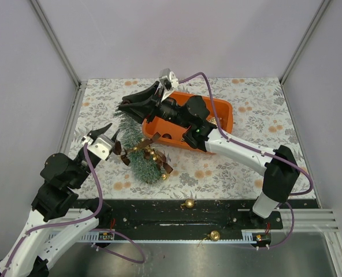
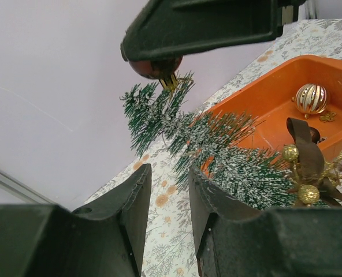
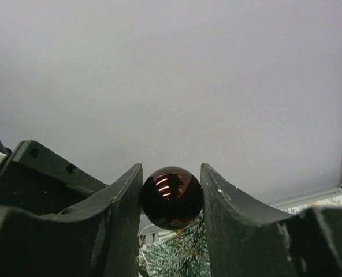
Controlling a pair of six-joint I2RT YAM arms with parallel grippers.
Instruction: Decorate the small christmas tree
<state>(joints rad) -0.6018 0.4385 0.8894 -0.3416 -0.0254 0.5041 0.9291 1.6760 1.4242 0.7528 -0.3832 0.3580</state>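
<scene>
Tree: the small christmas tree (image 1: pixel 137 147) stands upright on the flowered table (image 1: pixel 246 156), left of centre in the top view. Its tip points up, just beside the left end of the orange tray (image 1: pixel 223 109).

Right hand: the right gripper (image 1: pixel 123 106) is clamped on a dark red bauble (image 3: pixel 172 197), pinched at its two sides. It hangs over the tree's tip. In the left wrist view the bauble's gold cap looks to be touching the topmost sprigs.

Left hand: the left gripper (image 1: pixel 112 131) sits just beside the tree's upper part. Its jaws are parted and only tablecloth shows between them, so it grasps nothing.

Already on the tree: a brown ribbon (image 2: pixel 304 150) with gold beads is draped near the base.

Elsewhere: a striped gold bauble (image 2: pixel 311 98) lies in the tray. Two gold baubles (image 1: pixel 188 203) lie beyond the cloth at the bottom of the top view.

Risk, slip: the bauble is round and glossy and is gripped on curved faces. A push against the needles could squirt it out, and it would likely roll.

Risk, tree shifts: nothing pins the tree. Pressing the hook in could slide or tip it, and that could shed the ribbon.

Risk, no catch: the tip sprigs are thin and springy, so the hook may not hold once the bauble is let go.
</scene>
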